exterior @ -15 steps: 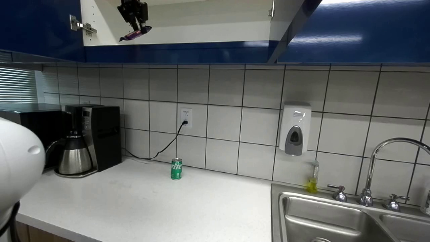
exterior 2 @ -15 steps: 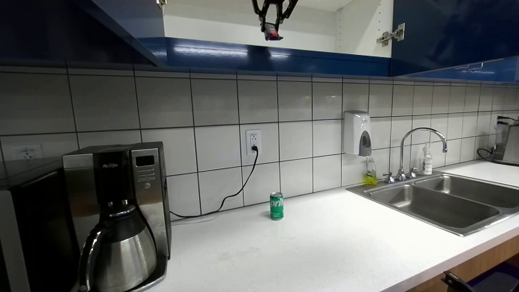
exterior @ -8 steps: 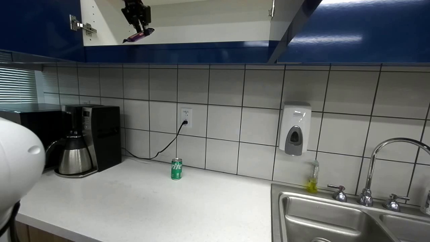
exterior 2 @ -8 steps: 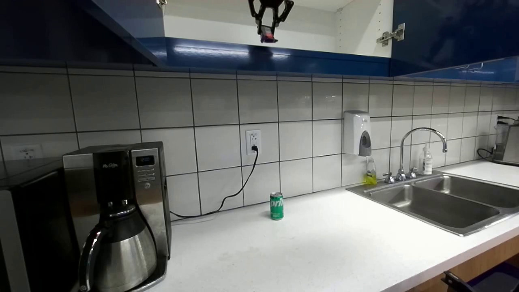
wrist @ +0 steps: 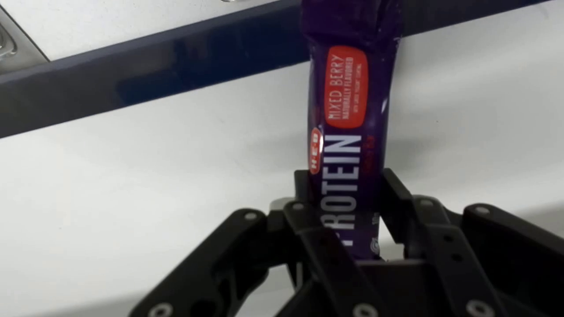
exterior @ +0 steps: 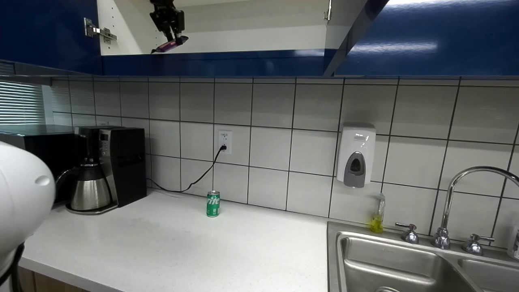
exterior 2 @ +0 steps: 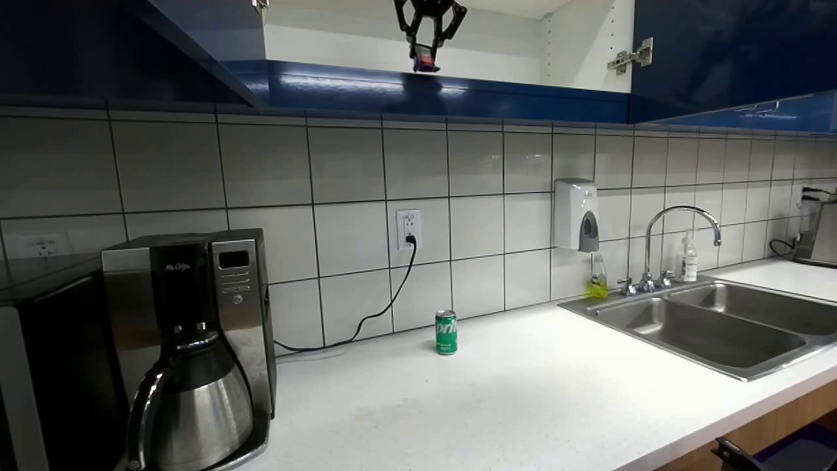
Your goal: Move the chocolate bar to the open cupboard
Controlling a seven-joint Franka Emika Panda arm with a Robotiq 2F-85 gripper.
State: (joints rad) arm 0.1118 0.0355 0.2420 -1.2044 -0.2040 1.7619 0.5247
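Over the last second the black two-finger gripper [wrist: 346,193] has come down a little in both exterior views, carrying with it the flat bar in a shiny purple wrapper [exterior: 167,46]. That bar now slants at the upper left of the frame in an exterior view, set against the open wall cupboard with a white interior [exterior: 251,38], its lower end meeting, in the picture, the glossy dark blue trim [exterior: 227,64]; whether they touch cannot be told. I judge this to be the lowering, with release not yet made. The jaws stand narrow, one against each long side of the bar. In the wrist view its far end, at top centre, crosses over the trim, so letting go here might leave it overhanging.
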